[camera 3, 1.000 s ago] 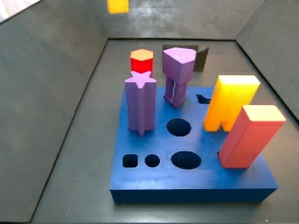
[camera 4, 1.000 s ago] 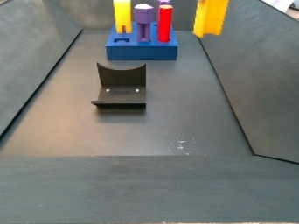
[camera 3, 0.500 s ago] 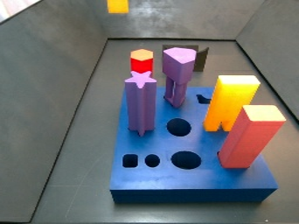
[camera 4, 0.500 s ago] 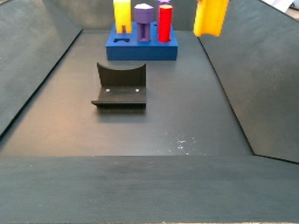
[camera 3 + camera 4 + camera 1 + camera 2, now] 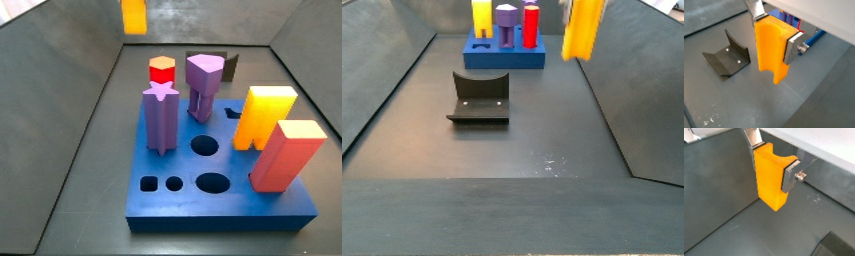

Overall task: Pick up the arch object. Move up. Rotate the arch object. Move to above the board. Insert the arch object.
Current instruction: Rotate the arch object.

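Note:
My gripper point(image 5: 776, 31) is shut on the arch object point(image 5: 771, 52), a slim orange block with a groove along one side. The flat silver fingers point(image 5: 790, 175) clamp its upper end, and it hangs clear above the dark floor in both wrist views point(image 5: 771, 178). In the side views the arch object point(image 5: 134, 15) hangs high beyond the board's far end point(image 5: 584, 28) in one and to the right of the board in the other; the gripper itself is cut off there. The board point(image 5: 221, 205) is a thick blue slab with round and oval holes, also seen in a side view point(image 5: 505, 58). A blue strip of it shows in a wrist view point(image 5: 814, 36).
On the board stand a purple star block point(image 5: 160, 118), a red hexagonal block point(image 5: 162, 70), a purple block point(image 5: 203, 80), a big orange block with a yellow top point(image 5: 263, 115) and a salmon block point(image 5: 286, 155). The fixture point(image 5: 480, 97) stands on the floor. Sloped grey walls enclose the floor.
The arch object reaches lower in both side views than half a second ago; more of its length shows. Nothing on the board has moved.

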